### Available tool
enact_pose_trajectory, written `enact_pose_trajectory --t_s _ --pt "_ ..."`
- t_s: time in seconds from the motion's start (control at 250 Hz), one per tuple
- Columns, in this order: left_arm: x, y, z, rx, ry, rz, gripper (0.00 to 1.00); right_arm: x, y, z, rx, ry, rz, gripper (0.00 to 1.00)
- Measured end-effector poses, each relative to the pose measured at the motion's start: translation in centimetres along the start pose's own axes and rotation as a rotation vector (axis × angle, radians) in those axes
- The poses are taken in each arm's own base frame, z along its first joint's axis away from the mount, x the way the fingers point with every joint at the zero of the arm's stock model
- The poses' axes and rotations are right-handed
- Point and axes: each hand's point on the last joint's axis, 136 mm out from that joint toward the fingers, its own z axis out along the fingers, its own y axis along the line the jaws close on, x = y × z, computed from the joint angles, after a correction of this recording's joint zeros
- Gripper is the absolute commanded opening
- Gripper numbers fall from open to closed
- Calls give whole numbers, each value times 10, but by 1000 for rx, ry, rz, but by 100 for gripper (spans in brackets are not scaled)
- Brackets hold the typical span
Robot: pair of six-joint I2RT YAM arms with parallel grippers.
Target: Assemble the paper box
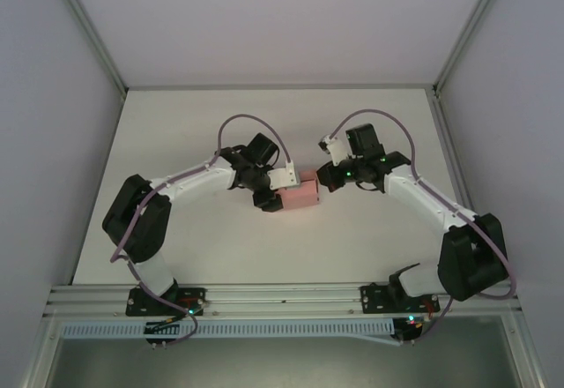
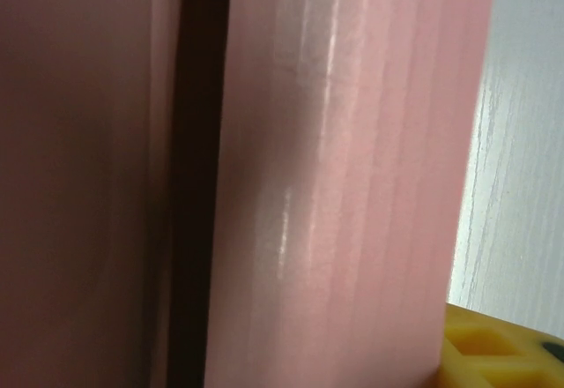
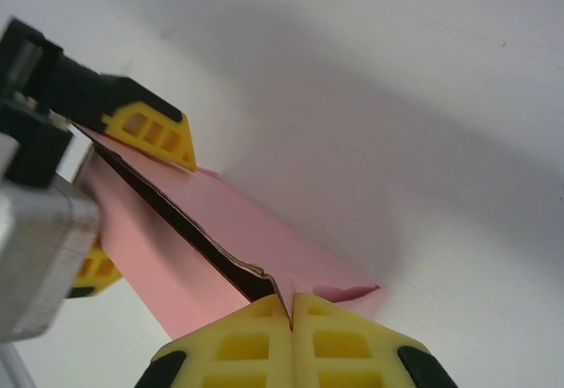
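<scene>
The pink paper box (image 1: 300,192) sits mid-table between my two arms, partly folded, with a dark open seam along its length (image 3: 176,220). From the left, my left gripper (image 1: 278,192) spans the box's end; its yellow fingers (image 3: 152,130) press on opposite faces, and pink card (image 2: 352,176) lies right up against its camera, with one yellow fingertip (image 2: 502,353) at the bottom right. At the box's right end my right gripper (image 1: 324,176) is shut, its yellow pads (image 3: 256,344) pinching a thin card edge at the far corner.
The white table (image 1: 370,123) is bordered by grey walls at the left, right and back. An aluminium rail (image 1: 282,300) with both arm bases runs along the near edge. Purple cables loop above each wrist.
</scene>
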Motion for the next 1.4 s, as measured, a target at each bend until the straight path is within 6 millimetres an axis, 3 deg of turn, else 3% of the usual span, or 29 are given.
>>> enact_pose_trajectory --t_s 0.395,0.695,1.094,1.401 --pt "-1 3 0 -10 8 -12 55 -2 1 2 -8 31 382 1" --pt "0 6 1 -16 23 -21 55 0 0 7 -9 -6 514 3" --pt "1 7 2 -26 33 -23 55 5 -6 15 19 23 545 6" --pt "-2 9 4 -35 23 -42 55 18 -5 13 27 -170 409 9"
